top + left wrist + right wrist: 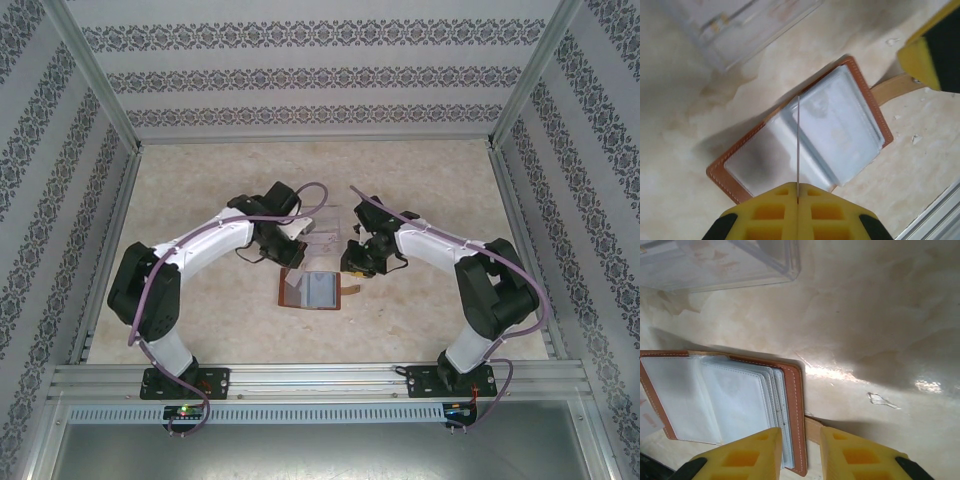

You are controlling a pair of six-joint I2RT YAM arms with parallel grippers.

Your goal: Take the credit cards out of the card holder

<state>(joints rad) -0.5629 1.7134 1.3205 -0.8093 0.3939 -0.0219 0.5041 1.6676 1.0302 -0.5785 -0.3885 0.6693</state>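
The brown leather card holder (318,290) lies open on the table, its grey-blue pockets (840,125) facing up. My left gripper (798,189) is shut on one thin pale credit card (798,145), seen edge-on and standing above the wallet's fold. My right gripper (801,434) has its jaws apart over the wallet's right brown edge (797,405) and the snap tab (813,427); one yellow finger (922,55) sits by the tab (895,86). From above, the left gripper (293,250) and right gripper (357,265) flank the wallet's far side.
A clear acrylic tiered rack (322,235) stands just beyond the wallet, between the two wrists, and is also in the left wrist view (740,25) and the right wrist view (715,262). Patterned walls enclose the table on three sides. A metal rail (320,380) runs along the near edge.
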